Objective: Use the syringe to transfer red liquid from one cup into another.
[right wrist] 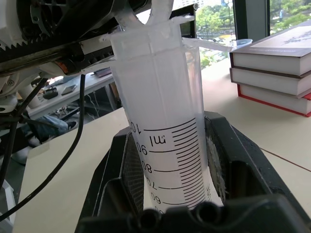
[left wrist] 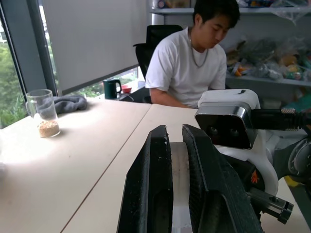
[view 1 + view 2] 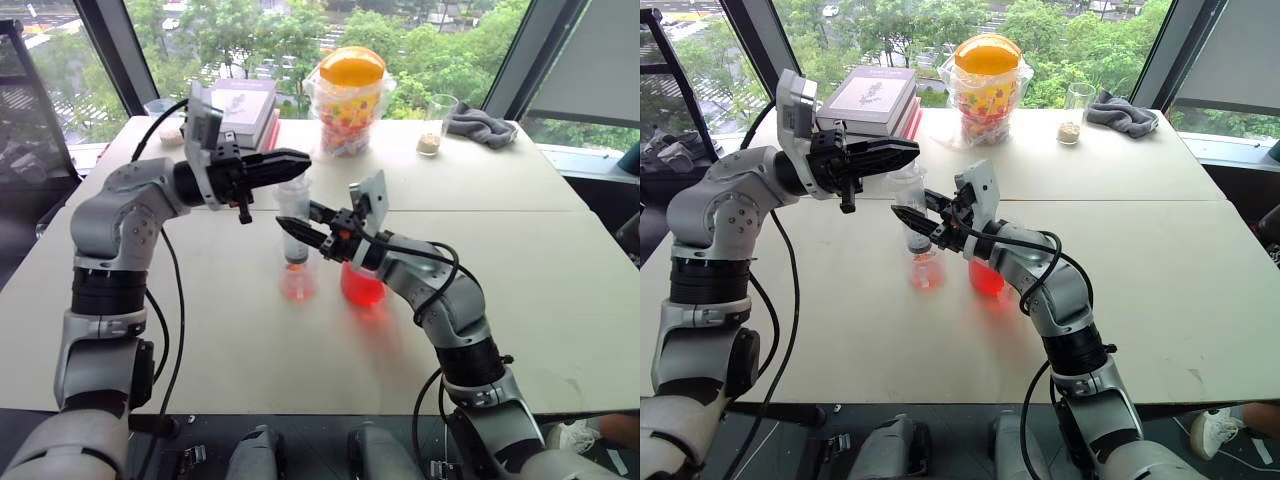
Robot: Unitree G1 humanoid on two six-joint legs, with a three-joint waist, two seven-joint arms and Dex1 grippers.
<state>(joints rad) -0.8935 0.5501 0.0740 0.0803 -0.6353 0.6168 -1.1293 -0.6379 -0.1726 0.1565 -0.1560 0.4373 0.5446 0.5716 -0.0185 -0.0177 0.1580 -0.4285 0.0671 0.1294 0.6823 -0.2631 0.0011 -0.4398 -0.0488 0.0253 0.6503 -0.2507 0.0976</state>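
So I had the right end effector (image 3: 297,232) pinching the syringe (image 3: 295,225) around its barrel, long axis upright, tip down in the small clear cup (image 3: 298,283), which sat on the worktop (image 3: 220,330) just beside the red cup (image 3: 361,285). The left end effector (image 3: 285,163) was pressed together on the plunger top, directly above. Couldn't really make out the barrel's liquid level, and the right arm partly hid the red cup.

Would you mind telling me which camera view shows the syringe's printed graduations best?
The right wrist view: the syringe stands close up between the right tool's fingers, its millilitre marks readable. Both eye views show it upright over the small clear cup, too far off to read. The left wrist view shows a pale strip between the left tool's fingers.
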